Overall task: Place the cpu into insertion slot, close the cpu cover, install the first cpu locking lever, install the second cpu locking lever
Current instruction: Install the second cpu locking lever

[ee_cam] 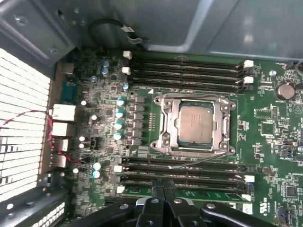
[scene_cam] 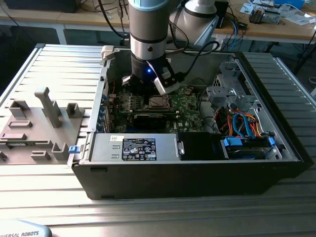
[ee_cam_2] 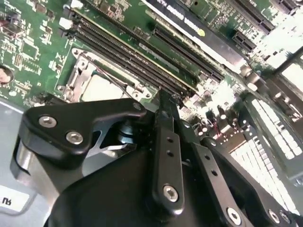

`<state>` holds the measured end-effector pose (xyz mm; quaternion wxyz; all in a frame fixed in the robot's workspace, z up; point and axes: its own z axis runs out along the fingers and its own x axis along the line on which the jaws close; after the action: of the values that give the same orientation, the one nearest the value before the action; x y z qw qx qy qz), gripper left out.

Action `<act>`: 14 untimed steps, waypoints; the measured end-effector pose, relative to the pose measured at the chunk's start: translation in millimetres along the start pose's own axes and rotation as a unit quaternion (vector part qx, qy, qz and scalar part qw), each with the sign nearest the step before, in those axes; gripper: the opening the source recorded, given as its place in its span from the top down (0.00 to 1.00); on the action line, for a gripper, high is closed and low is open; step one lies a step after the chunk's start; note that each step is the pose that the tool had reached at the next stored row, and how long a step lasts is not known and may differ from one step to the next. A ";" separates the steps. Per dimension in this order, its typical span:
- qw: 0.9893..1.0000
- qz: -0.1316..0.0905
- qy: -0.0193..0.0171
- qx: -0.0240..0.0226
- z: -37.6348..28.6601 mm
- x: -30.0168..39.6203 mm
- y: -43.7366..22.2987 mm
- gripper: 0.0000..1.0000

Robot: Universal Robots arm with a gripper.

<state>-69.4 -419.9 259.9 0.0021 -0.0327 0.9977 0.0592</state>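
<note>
Cover [ee_cam: 196, 125] lay shut over the cpu [ee_cam: 195, 124]; my gripper [ee_cam: 163, 193], fingers pressed together and empty, hovered near it. Lever work judged current.

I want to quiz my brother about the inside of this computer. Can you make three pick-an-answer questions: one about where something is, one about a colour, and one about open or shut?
1. Where is the cpu? A on the metal table; B in the insertion slot; C on top of the case.
2. What colour is the circuit board? A red; B yellow; C green.
3. How is the cpu cover? A down over the cpu; B standing open; C taken off.
Answers: B, its silver top sits inside the slot's rim; C, green shows all around the slot; A, its frame lies flat around the cpu.
</note>
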 end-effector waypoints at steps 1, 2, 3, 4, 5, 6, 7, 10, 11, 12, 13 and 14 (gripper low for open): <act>1.000 0.001 0.006 0.000 4.6 -12.1 1.9 0.89; 1.000 0.001 0.006 -0.002 11.4 -13.4 6.9 0.89; 1.000 0.001 0.006 -0.002 13.9 -13.4 6.6 0.89; 1.000 0.001 0.006 -0.002 17.4 -12.9 6.4 0.89; 1.000 0.001 0.006 -0.002 21.5 -10.8 6.2 0.89; 1.000 0.001 0.006 -0.002 24.4 -8.4 6.4 0.89; 1.000 0.001 0.006 -0.002 26.2 -7.1 6.5 0.89; 1.000 0.000 0.004 -0.001 29.4 -2.0 6.9 0.89; 1.000 0.000 0.002 -0.001 25.2 -0.8 7.5 0.89; 1.000 0.000 0.001 -0.001 19.2 -0.7 8.1 0.89; 1.000 0.000 0.001 -0.001 14.7 -0.8 8.6 0.89; 1.000 0.000 0.000 -0.001 11.0 -0.7 9.0 0.89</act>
<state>-69.2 -409.6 250.0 0.0016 -0.0328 0.9976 0.0604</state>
